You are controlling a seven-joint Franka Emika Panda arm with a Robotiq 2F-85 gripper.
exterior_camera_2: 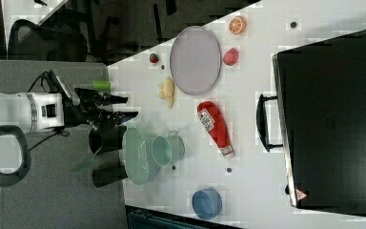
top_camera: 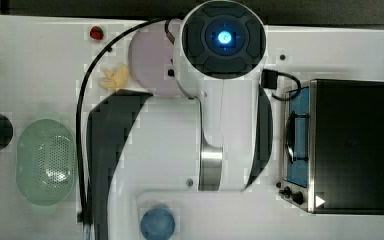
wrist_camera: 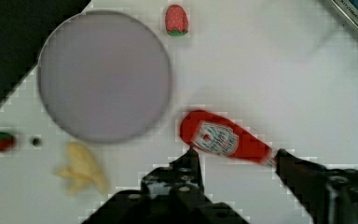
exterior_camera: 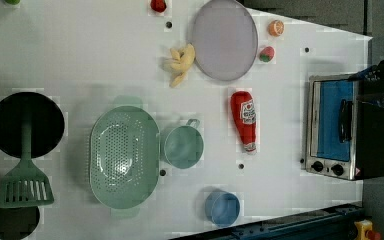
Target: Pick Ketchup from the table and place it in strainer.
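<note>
The Ketchup lies flat on the white table, clear of the strainer. In the left view, the bottle sits at 3 o'clock from the green cup, with its nozzle pointing toward 6 o'clock. The lilac plate is at 12 o'clock from the bottle, the toaster oven at 3 o'clock, and the blue bowl at 5 o'clock from the cup. The strainer stands just beside the cup, at its 9 o'clock; whether the two touch cannot be determined. The banana bunch lies at the plate's 8 o'clock edge.

In the wrist view, the gripper is spread wide above the table, with one finger near the bottle's broad base and the other near its nozzle end. The fingers hold nothing. A strawberry lies just beside the plate's rim in the same view.

In the top view, the arm covers the centre of the table.
</note>
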